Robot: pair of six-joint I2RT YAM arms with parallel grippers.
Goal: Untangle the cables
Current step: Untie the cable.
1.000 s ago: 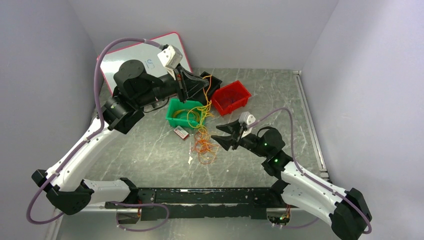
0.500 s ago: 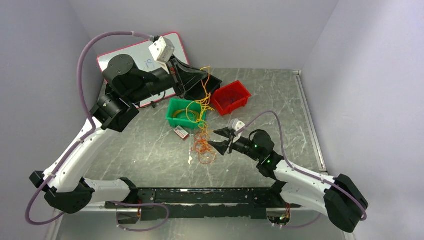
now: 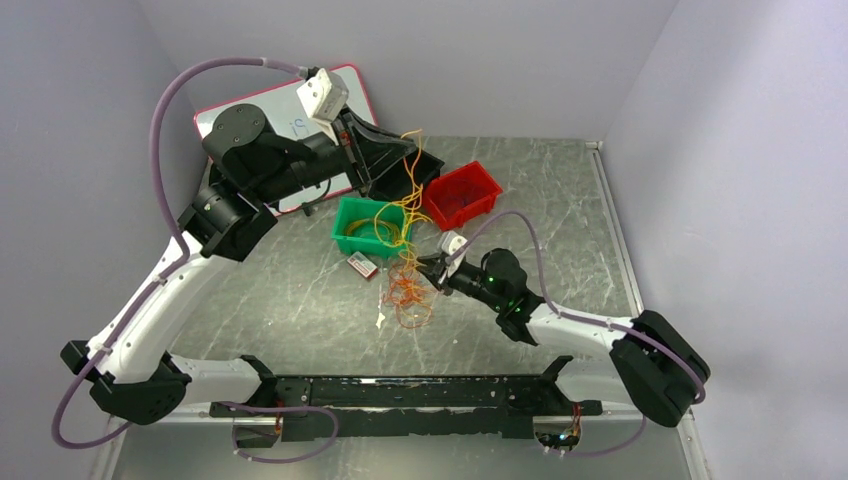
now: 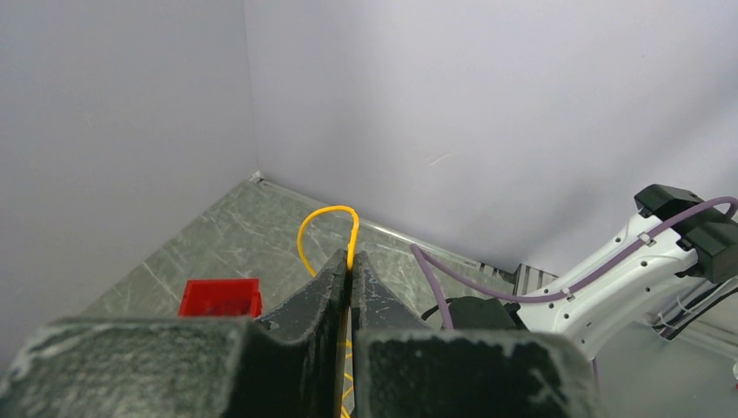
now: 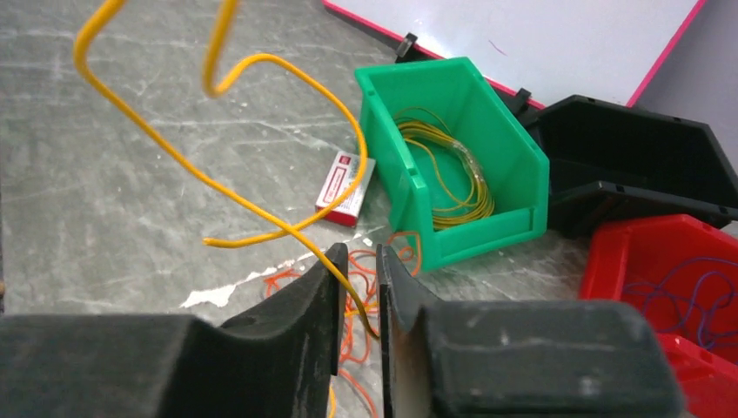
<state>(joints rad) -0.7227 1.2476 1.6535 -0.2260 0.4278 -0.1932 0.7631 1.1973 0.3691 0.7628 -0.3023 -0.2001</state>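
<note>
- left gripper (image 4: 350, 261) holds the yellow cable (image 4: 329, 209), above the green bin (image 5: 509, 161).
- right gripper (image 5: 358, 257), narrow, straddles it beside the bin: clamp first, pull slowly.

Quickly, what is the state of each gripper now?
Left gripper: closed, holding a yellow cable.
Right gripper: almost closed around a yellow cable; whether it grips cannot be told.

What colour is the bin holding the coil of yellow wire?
Green. The bin shows best in the right wrist view.
</note>
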